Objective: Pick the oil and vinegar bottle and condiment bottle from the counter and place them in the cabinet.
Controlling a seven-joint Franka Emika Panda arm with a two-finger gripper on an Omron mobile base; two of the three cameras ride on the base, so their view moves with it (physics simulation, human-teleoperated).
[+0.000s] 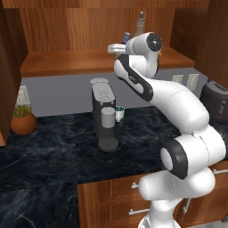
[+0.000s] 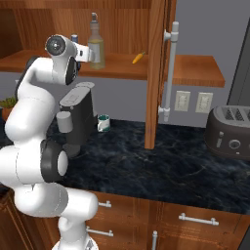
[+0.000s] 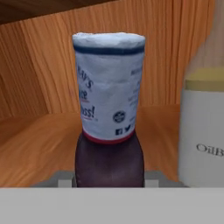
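Observation:
My gripper is shut on the condiment bottle, a dark purple-brown bottle with a white label, gripped low on its body. It is inside the cabinet, over the wooden shelf; whether its base touches the shelf is hidden. Close on its right stands the oil and vinegar bottle with its pale yellow liquid. In the left base view the hand reaches over the shelf, with the condiment bottle and the oil and vinegar bottle behind it. The right base view shows the oil and vinegar bottle upright on the shelf.
On the dark counter stand a coffee machine, a small mug and a potted plant. A toaster sits at the right. The open cabinet door hangs right of the hand. An orange item lies on the shelf.

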